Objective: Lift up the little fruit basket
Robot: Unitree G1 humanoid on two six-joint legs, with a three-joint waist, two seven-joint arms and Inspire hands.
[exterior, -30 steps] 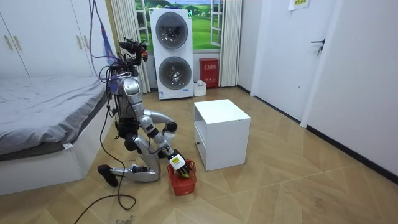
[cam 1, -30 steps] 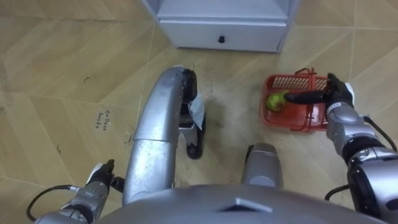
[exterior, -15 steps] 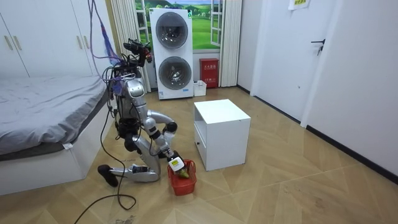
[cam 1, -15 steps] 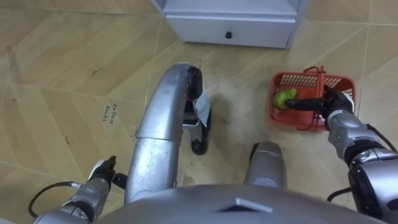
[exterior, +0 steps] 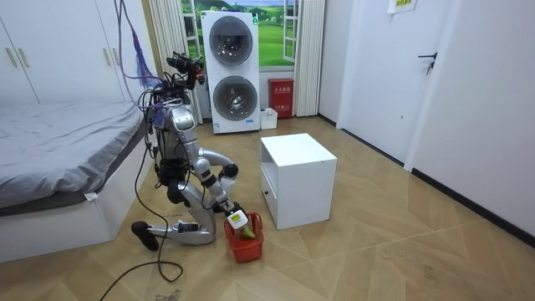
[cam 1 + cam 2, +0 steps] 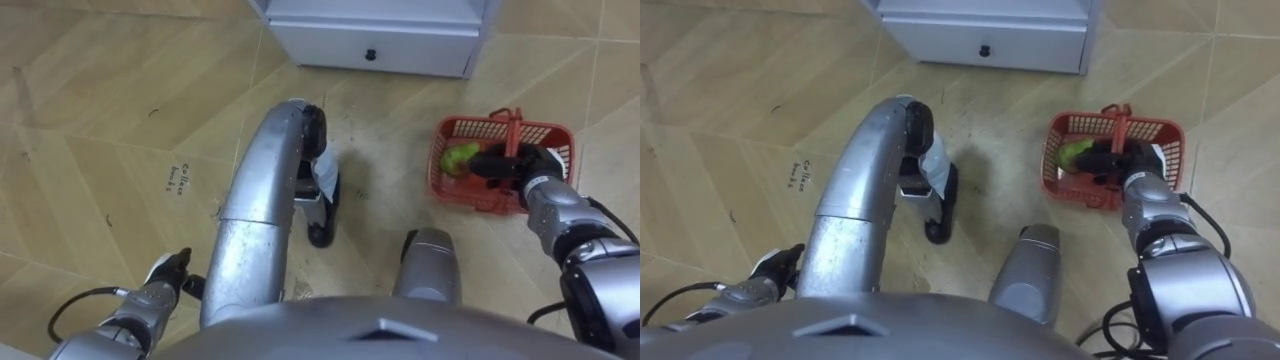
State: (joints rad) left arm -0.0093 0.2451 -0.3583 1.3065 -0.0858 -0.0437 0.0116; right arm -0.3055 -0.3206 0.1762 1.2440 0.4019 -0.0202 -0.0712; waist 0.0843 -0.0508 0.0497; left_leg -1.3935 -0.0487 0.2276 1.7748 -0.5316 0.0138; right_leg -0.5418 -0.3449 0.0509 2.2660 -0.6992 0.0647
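Note:
A red plastic fruit basket [image 6: 455, 186] stands on the wooden floor to my right, in front of the white cabinet. A green fruit [image 6: 460, 157] lies in its left half. The red handle [image 6: 515, 128] arches over the middle. My right hand [image 6: 535, 168] reaches into the basket from the near right, with its dark fingers [image 6: 490, 165] curled at the handle beside the fruit. In the room view I kneel on the floor with the basket [image 5: 247, 243] in front of my knees. My left hand [image 6: 162, 277] hangs low at my left, fingers relaxed and empty.
A white cabinet with a drawer [image 6: 370, 45] stands just beyond the basket, also the white cabinet [image 5: 297, 176] in the room view. A bed [image 5: 58, 159] is behind me, and stacked washing machines [image 5: 232, 71] stand at the far wall. Open floor lies to my left.
My right hand's fingers, straight over the basket a second ago, have curled in at the handle. The basket stays on the floor. The view has shifted slightly.

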